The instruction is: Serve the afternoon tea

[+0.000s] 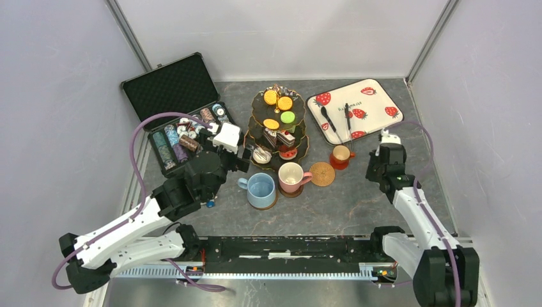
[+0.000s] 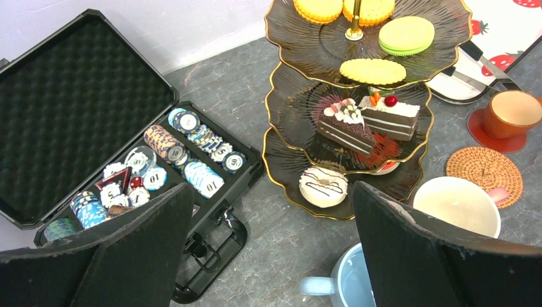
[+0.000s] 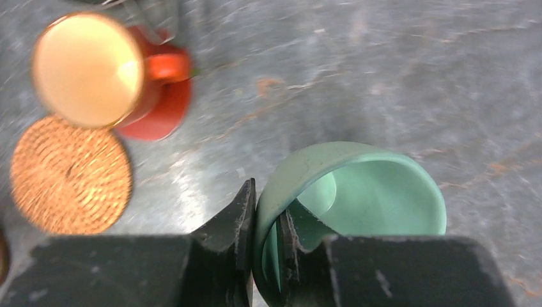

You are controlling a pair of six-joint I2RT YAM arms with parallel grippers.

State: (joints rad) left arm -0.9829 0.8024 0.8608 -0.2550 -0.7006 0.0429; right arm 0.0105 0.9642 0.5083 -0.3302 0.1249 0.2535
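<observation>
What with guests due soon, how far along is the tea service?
Done: the tiered stand is stocked, and the blue mug, pink mug and brown mug sit on coasters. In hand: the right gripper is shut on the green mug's wall. Left: likely setting it on the bare woven coaster.

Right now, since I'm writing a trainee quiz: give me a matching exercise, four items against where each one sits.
1 green mug
2 small brown mug
3 woven coaster
4 white donut

a on the bottom tier of the stand
b bare, nothing on it
c on a red coaster
d rim pinched in the right gripper

Pairs: 1-d, 2-c, 3-b, 4-a
</observation>
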